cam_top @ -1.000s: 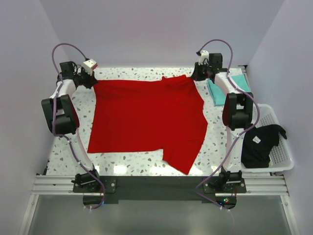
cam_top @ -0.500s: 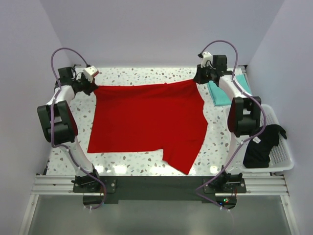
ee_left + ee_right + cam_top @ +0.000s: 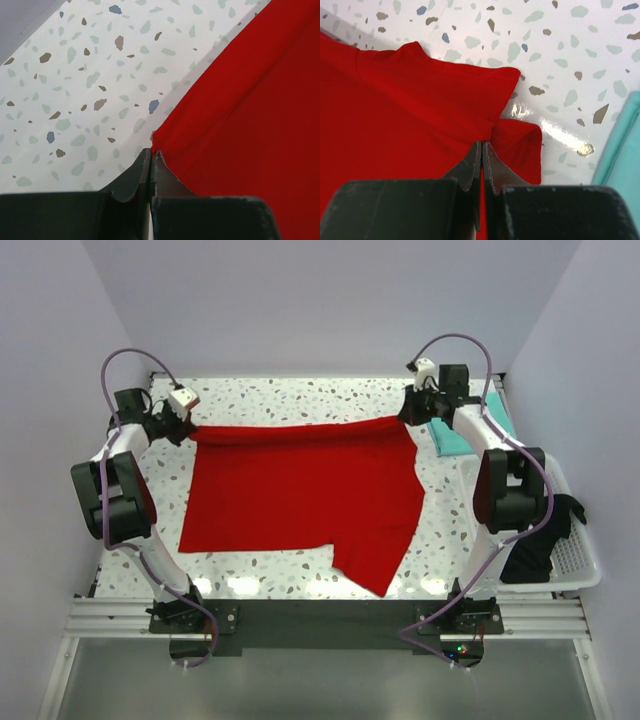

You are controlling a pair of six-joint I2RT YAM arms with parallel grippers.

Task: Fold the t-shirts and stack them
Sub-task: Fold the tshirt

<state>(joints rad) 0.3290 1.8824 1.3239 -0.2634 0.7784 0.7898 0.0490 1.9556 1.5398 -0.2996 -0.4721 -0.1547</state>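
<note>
The red t-shirt (image 3: 300,490) lies spread over the table's middle, its far edge lifted and stretched taut between both grippers. My left gripper (image 3: 187,426) is shut on its far left corner; the left wrist view shows the cloth (image 3: 250,115) pinched at the fingertips. My right gripper (image 3: 408,418) is shut on the far right corner, the cloth (image 3: 410,95) bunched at the jaws. A folded mint-teal t-shirt (image 3: 455,435) lies at the far right, partly under the right arm, and shows in the right wrist view (image 3: 620,150). The black t-shirt (image 3: 540,540) hangs in the basket.
A white lattice basket (image 3: 575,550) stands off the table's right side. The speckled tabletop (image 3: 290,395) is bare beyond the shirt's far edge. Walls close the space at left, back and right.
Both grippers have drawn the red shirt's far edge toward the near side and lifted it. The far edge has gone from slack and wrinkled to a straight taut line.
</note>
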